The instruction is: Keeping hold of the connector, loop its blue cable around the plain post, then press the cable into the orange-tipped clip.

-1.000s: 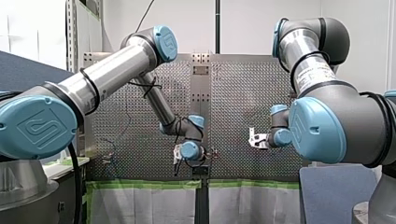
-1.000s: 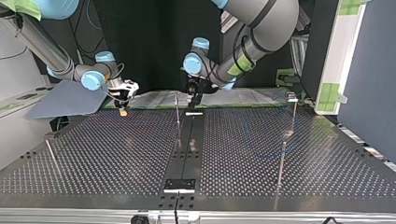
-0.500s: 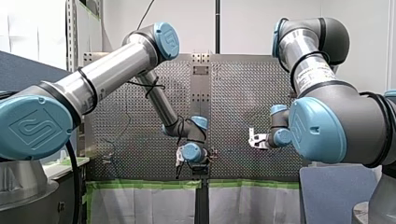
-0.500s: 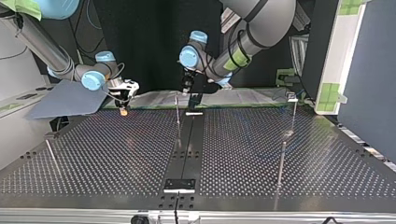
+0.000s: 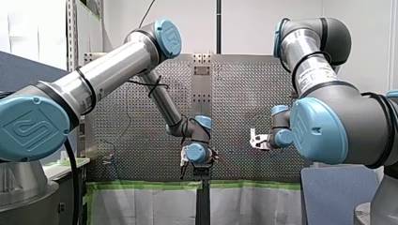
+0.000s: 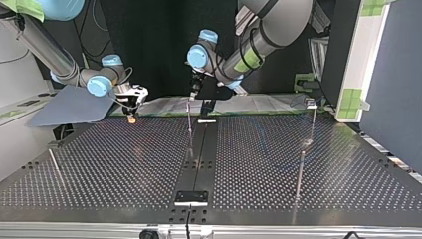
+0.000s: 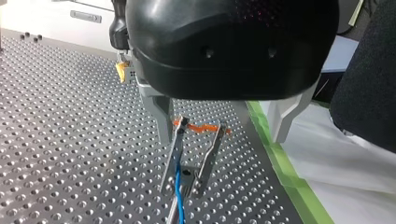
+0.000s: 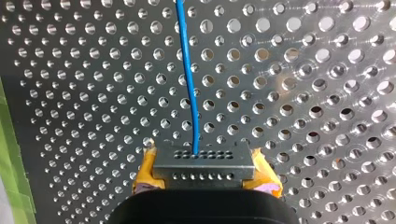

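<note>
My right claw (image 8: 205, 173) pinches the grey connector (image 8: 204, 161) between yellow pads (image 8: 145, 170); its blue cable (image 8: 187, 70) runs ahead over the desk (image 8: 303, 93). My left claw (image 7: 222, 137), spread, points down, straddling the orange-tipped clip (image 7: 198, 149). The label (image 5: 313, 76) on my right arm's forearm is too small to read.

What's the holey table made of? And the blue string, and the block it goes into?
The table looks like bare metal: silvery, glinting around its holes. The blue cable looks plastic-coated: smooth, evenly coloured. The connector seems dull grey metal, though plastic is possible.
</note>
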Motion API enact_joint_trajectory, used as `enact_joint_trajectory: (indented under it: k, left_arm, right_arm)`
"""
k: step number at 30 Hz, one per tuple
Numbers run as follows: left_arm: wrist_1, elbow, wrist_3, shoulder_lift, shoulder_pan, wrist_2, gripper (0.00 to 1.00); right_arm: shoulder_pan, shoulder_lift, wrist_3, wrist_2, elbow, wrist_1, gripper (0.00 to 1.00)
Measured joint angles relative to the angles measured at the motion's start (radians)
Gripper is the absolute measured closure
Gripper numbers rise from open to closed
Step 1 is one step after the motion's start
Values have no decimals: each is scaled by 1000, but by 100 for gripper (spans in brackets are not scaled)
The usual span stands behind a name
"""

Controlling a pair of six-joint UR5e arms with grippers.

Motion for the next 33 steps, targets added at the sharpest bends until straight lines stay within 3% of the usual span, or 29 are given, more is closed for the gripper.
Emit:
enact_joint_trajectory:
  k: [23, 33]
  left_arm:
    - [0, -2, -2, 12, -4, -9, 1]
    - [72, -90, -43, 99, -13, -18, 1]
  right_arm:
    - [-1, 0, 0, 0, 0, -1, 100]
    - [2, 0, -1, -1, 0, 1, 100]
